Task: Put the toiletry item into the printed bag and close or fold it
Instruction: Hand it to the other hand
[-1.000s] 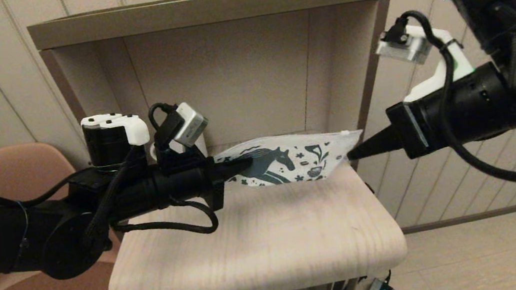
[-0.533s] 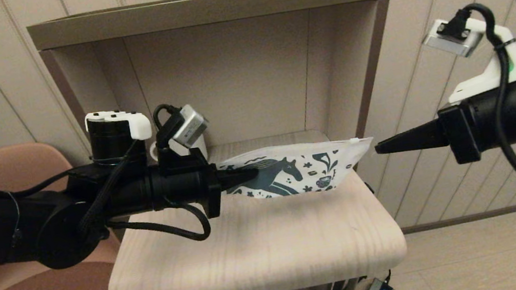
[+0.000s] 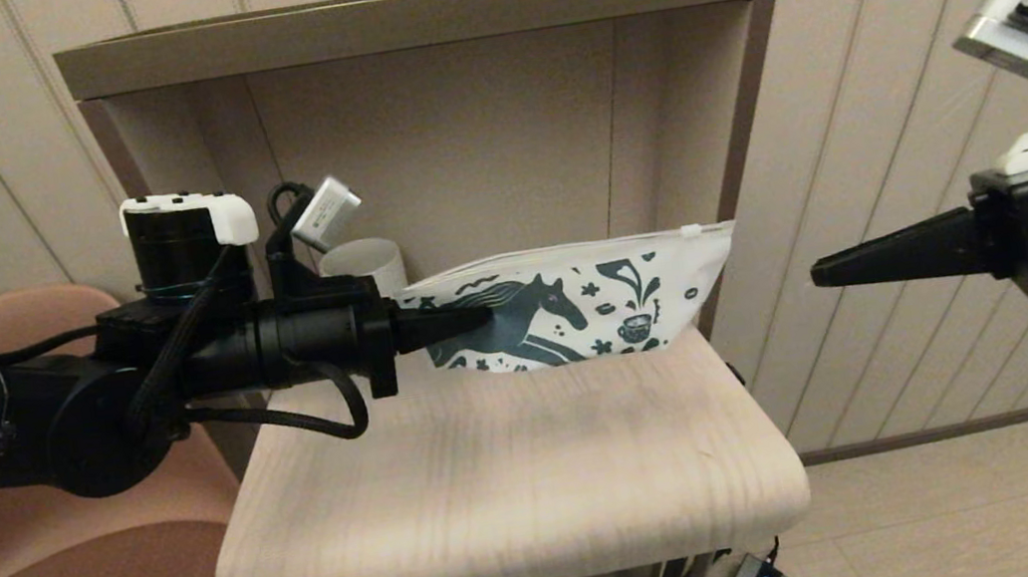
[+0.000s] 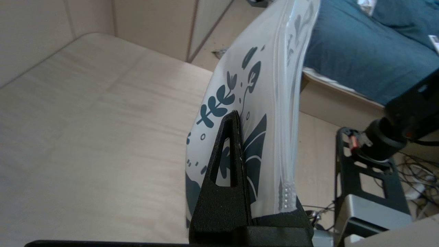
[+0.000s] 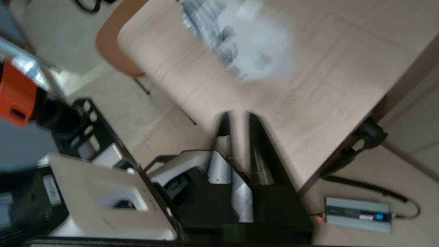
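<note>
Panelled wall behind, with a brown open shelf unit (image 3: 417, 25) backed against it and a pale wood-grain table (image 3: 512, 490) in front. Brown chair (image 3: 29, 558) off to the left side. White ribbed mug (image 3: 360, 255) at the back of the table, partly hidden behind the left arm.

Left end effector (image 3: 453, 319) reaching in level from the left, fingers clamped on the near-left edge of the printed bag (image 3: 592, 303), holding it upright above the table with the zip strip along the top and the horse print facing forward. Seen in the left wrist view: one black finger (image 4: 228, 164) pressed flat against the printed side of the bag (image 4: 260, 103), zip ridges running along the far edge.

Right end effector (image 3: 824, 273) level out to the right of the shelf unit, well apart from the bag, pointing toward it. In the right wrist view, fingers (image 5: 257, 147) close together with only a narrow slit between them and nothing held; a small grey power box (image 5: 356, 214) on the floor below, cut off at the head view's lower edge.

Toiletry item not visible in any view.
</note>
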### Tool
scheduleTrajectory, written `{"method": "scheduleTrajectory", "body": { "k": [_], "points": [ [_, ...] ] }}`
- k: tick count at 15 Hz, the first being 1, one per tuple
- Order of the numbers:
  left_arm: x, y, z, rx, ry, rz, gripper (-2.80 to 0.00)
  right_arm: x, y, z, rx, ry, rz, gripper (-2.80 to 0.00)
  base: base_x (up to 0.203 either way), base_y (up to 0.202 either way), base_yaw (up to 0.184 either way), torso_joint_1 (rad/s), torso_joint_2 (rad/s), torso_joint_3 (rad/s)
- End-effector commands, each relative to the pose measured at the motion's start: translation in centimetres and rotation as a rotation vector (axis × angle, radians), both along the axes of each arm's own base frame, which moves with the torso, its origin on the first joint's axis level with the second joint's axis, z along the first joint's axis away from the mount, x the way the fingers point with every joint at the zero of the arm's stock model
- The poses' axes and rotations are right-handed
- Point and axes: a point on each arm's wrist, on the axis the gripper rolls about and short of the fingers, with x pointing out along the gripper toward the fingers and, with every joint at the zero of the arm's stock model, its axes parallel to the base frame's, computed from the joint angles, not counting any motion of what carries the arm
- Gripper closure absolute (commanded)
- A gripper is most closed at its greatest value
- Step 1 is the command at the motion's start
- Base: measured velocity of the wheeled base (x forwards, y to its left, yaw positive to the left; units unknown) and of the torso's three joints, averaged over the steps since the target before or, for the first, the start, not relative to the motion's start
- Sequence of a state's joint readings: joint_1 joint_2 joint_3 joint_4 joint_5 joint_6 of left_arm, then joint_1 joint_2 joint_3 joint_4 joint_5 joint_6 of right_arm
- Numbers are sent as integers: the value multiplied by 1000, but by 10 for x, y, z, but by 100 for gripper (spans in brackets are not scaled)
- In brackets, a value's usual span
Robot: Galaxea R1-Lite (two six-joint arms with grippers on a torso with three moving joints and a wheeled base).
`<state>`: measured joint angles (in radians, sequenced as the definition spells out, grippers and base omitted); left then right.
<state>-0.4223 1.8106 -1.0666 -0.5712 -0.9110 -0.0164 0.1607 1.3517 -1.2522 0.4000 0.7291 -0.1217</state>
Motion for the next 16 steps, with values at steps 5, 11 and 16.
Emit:
{"method": "scheduleTrajectory", "body": {
  "k": [5, 11, 16],
  "points": [
    [1, 0, -2, -5, 5, -33, 0, 25, -11, -18, 53, 20, 116, 0, 0, 0, 0, 0, 0, 0],
    [1, 0, 0, -8, -2, -36, 0, 35, -9, -28, 54, -27, 130, 0, 0, 0, 0, 0, 0, 0],
    [0, 0, 2, -11, -12, -36, 0, 37, -9, -32, 48, -15, 124, 0, 0, 0, 0, 0, 0, 0]
  ]
}}
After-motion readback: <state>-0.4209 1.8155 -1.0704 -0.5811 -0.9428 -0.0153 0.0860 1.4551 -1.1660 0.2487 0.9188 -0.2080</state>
